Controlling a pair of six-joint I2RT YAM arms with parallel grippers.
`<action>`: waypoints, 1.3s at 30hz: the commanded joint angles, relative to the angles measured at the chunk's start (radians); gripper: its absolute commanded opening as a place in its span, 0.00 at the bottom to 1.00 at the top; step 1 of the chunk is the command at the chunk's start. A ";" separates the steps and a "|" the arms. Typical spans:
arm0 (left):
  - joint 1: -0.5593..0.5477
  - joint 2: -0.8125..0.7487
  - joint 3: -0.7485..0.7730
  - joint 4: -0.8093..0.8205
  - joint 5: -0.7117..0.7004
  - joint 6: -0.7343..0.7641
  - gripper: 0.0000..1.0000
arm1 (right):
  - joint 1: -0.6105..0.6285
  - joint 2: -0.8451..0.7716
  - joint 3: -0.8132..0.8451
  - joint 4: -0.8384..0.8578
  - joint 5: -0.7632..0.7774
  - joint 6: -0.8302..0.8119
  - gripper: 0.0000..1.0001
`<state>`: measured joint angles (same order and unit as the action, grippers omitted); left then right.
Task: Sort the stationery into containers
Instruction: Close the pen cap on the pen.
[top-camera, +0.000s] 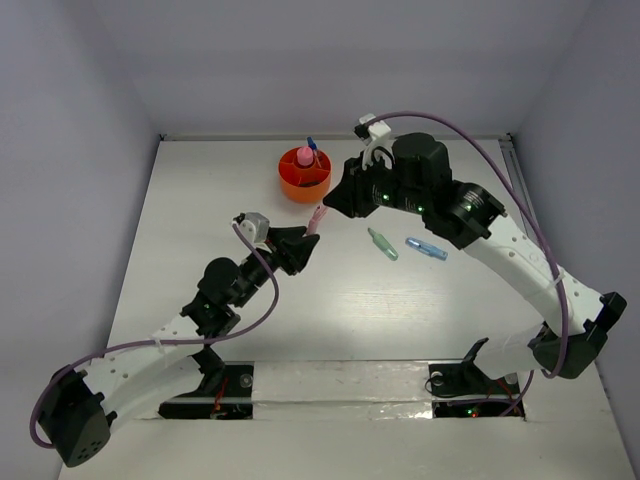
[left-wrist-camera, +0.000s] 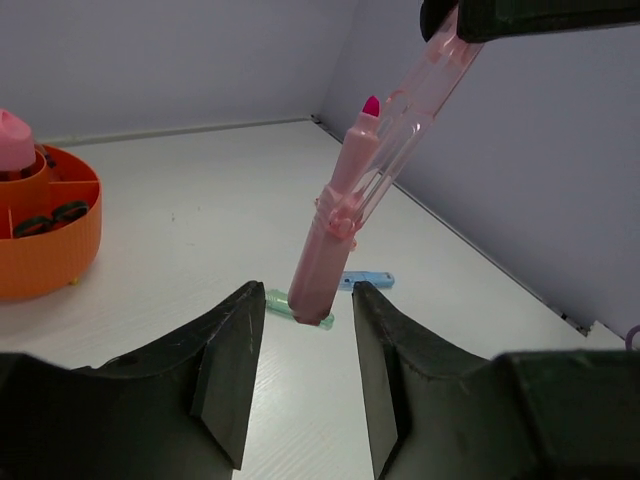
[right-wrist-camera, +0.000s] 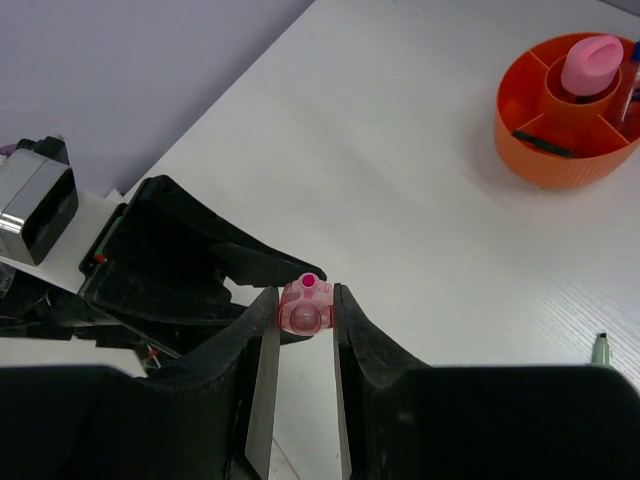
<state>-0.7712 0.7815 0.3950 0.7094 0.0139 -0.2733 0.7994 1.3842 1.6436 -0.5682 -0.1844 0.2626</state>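
Observation:
A pink marker (top-camera: 318, 218) with a clear pink cap hangs tilted above the table, its upper end pinched in my right gripper (top-camera: 335, 203). The right wrist view looks down its end (right-wrist-camera: 305, 310), with both jaws pressed on it. My left gripper (top-camera: 310, 238) sits at the marker's lower end (left-wrist-camera: 320, 290). Its fingers (left-wrist-camera: 232, 345) flank that end with gaps on both sides, so it is open. The orange tub (top-camera: 287, 183) stands just behind, holding a pink bottle (top-camera: 304, 157), a blue pen (top-camera: 312, 145) and black scissor handles (left-wrist-camera: 50, 218).
A green marker and a blue-and-white tube (top-camera: 426, 248) lie on the table right of the grippers, under the right arm. In the left wrist view the green marker (left-wrist-camera: 275, 300) and the blue tube (left-wrist-camera: 368, 279) lie behind the pink marker. Grey walls enclose the table.

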 joint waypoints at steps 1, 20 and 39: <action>-0.004 -0.010 0.034 0.038 -0.002 0.005 0.35 | -0.003 -0.024 -0.008 0.050 -0.017 0.007 0.00; -0.033 0.007 0.061 -0.021 -0.098 0.011 0.01 | -0.031 -0.010 -0.051 0.042 -0.131 0.044 0.00; -0.201 0.013 0.099 -0.156 -0.215 0.131 0.00 | -0.031 0.133 0.117 -0.160 -0.102 -0.039 0.00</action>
<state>-0.9596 0.8154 0.4561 0.5220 -0.1936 -0.1574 0.7654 1.4872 1.7119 -0.7013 -0.2630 0.2493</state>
